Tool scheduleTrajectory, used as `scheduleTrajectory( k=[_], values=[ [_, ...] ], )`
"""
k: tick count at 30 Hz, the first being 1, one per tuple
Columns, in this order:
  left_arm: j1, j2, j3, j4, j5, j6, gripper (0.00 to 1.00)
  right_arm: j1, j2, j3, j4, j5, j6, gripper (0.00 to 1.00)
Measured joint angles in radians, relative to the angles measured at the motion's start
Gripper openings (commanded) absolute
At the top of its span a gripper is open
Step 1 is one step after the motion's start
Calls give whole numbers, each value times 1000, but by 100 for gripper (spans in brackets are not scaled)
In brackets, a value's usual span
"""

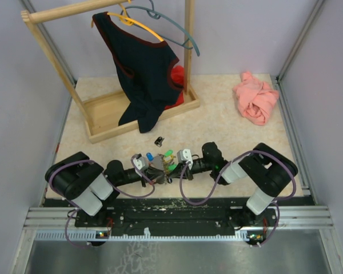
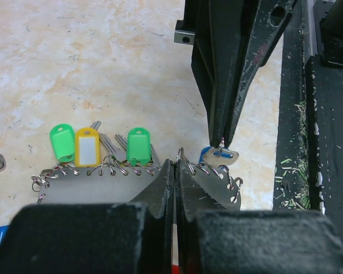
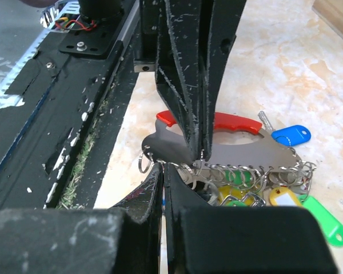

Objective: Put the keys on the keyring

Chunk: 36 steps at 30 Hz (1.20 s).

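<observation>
**Keyring** (image 2: 91,191): flat silvery plate edged with small wire rings, with a red handle (image 3: 228,121) along one side. It is held above the table (image 1: 228,114) at 6 o'clock, between the two arms.

**Left gripper** (image 2: 174,165): jaws together, clamped on the plate's ringed edge.

**Right gripper** (image 2: 222,142): jaws together, tips at 2 o'clock of the left gripper. They nip what looks like a blue-headed key (image 2: 207,154) just beside the plate, but the pinch point is too small to be sure.

**Keys** (image 2: 106,142): hung on rings at 1 o'clock of the left gripper, with green tags (image 2: 62,142) and a yellow tag (image 2: 87,147). A blue tag (image 3: 291,135) lies beside the handle.

**Pink cloth** (image 1: 256,103): at 1 o'clock on the table, well apart.
</observation>
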Motion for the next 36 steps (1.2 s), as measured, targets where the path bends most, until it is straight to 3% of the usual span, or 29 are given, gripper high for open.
scheduleTrajectory(
  k=[15, 36],
  values=[
    [0, 0, 0, 0, 22, 0, 1, -9, -24, -9, 0, 90, -10, 0],
    [0, 0, 0, 0, 31, 0, 1, -9, -22, -8, -1, 84, -10, 0]
  ],
)
